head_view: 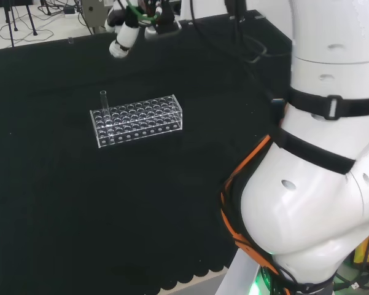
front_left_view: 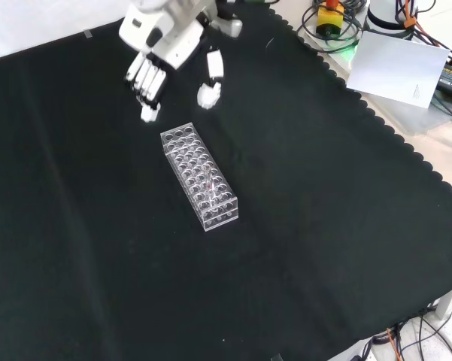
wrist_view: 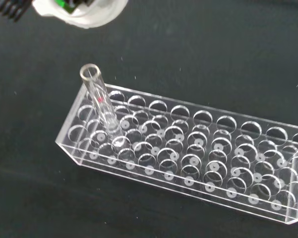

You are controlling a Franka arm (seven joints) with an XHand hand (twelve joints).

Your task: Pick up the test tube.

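On the black cloth (front_left_view: 346,226) a clear plastic rack (head_view: 137,120) lies with its many round holes facing up, and a single glass test tube (head_view: 103,100) stands upright in a hole at one end of it, the left end in the head view. From the wrist the tube (wrist_view: 101,104) rises well above the rack (wrist_view: 198,163), its open mouth uppermost and a small red mark on its wall; every other hole I can make out holds nothing. Seen from the front, the hand (front_left_view: 162,53) hangs above the cloth beyond the far end of the rack (front_left_view: 199,177), well apart from it, with its fingers (front_left_view: 144,79) straight and pointing down and the thumb (front_left_view: 212,79) spread off to one side, so it is open and holds nothing. I judge the task to be at the approach step, with the tube not yet touched. The next move calls for bringing the hand over the rack's tube end, lowering fingers and thumb to either side of the part that stands proud, closing on it, then lifting straight up so the tube clears its hole without tipping the light rack.
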